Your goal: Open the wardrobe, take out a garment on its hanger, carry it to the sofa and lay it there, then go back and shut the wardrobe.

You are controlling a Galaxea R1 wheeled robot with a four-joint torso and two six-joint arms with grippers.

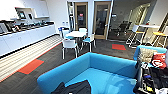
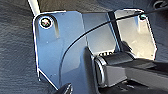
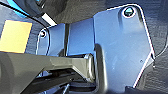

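**Laying the garment on the sofa**

Judging from how things lie, the garment point(image 1: 75, 88) is already down on the sofa point(image 1: 100, 72): a black, limp heap on the seat at its near end, close under the camera and partly cut off by the picture's lower edge. The release looks done, and the next step is the return to the wardrobe. To do it well, the arms should stay clear of the cloth as the base backs away, so that no sleeve or hanger snags and drags the garment over the seat's front edge. It would pay to check that most of the cloth rests well onto the seat rather than at the lip; from here I cannot tell how much hangs over, nor can I make out the hanger.

Beyond the sofa's back stand white chairs point(image 1: 69, 45) around a small white surface point(image 1: 76, 33). The wardrobe cannot be picked out here.

As for pose, both wrist views look along the robot's own dark plates toward dark carpet, which suggests the arms hang low beside the body; the right wrist view catches a sliver of blue that may be the sofa. Neither claw can be made out, so I cannot tell whether either is open or closed.
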